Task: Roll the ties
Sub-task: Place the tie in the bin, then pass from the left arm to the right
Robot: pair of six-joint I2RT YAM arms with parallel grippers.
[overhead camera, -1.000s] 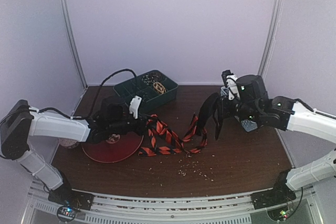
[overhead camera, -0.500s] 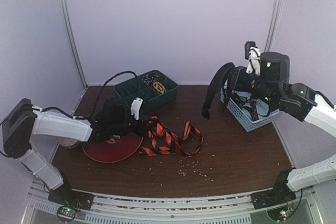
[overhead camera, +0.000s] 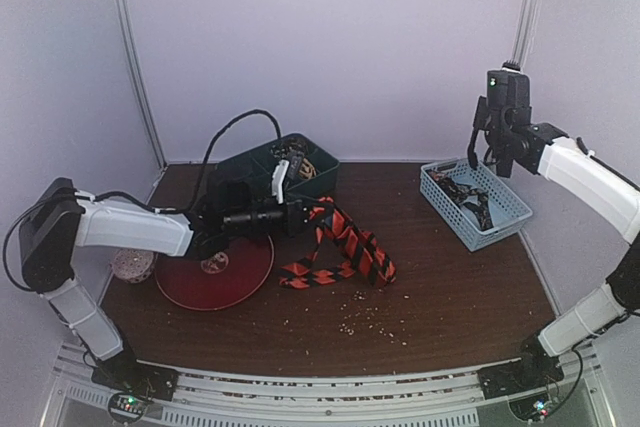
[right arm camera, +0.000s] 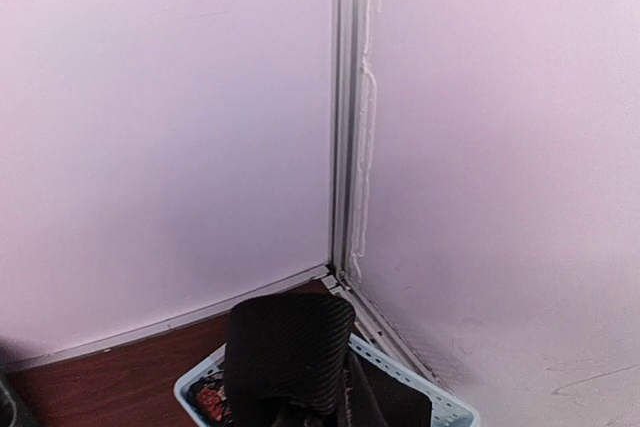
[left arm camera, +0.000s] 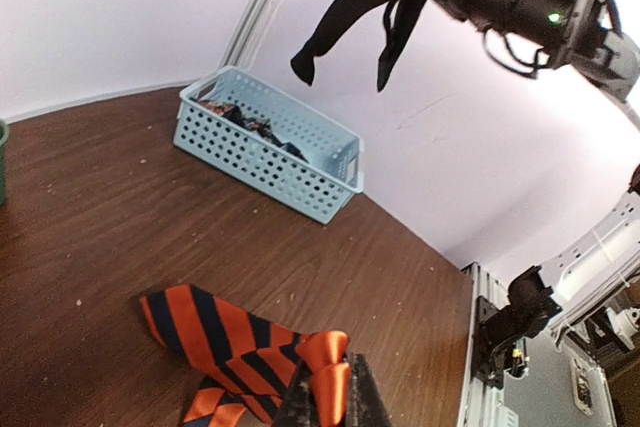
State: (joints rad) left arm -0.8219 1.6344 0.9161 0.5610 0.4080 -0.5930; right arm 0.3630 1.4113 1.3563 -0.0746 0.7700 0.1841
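Observation:
An orange-red and black striped tie [overhead camera: 345,247] lies bunched on the brown table. One end is lifted and pinched in my left gripper [overhead camera: 303,212], which is shut on it. In the left wrist view the orange fold [left arm camera: 335,382] sits between the jaws and the rest of the striped tie [left arm camera: 215,332] trails down to the table. My right gripper [overhead camera: 482,142] is raised high above the light blue basket [overhead camera: 503,230], shut on a dark tie [right arm camera: 290,352] that folds over the jaws and hides the fingertips. That dark tie [left arm camera: 365,2] hangs in two strands in the air.
The light blue basket [left arm camera: 262,162] holds more dark patterned ties [overhead camera: 468,195]. A green bin [overhead camera: 250,169] stands at the back. A red plate [overhead camera: 215,277] and a speckled ball [overhead camera: 132,264] lie under the left arm. Crumbs [overhead camera: 370,312] dot the table.
My right gripper has risen and swung to the back right, carrying the dark tie over the basket. My left gripper has lifted the striped tie's end and moved right.

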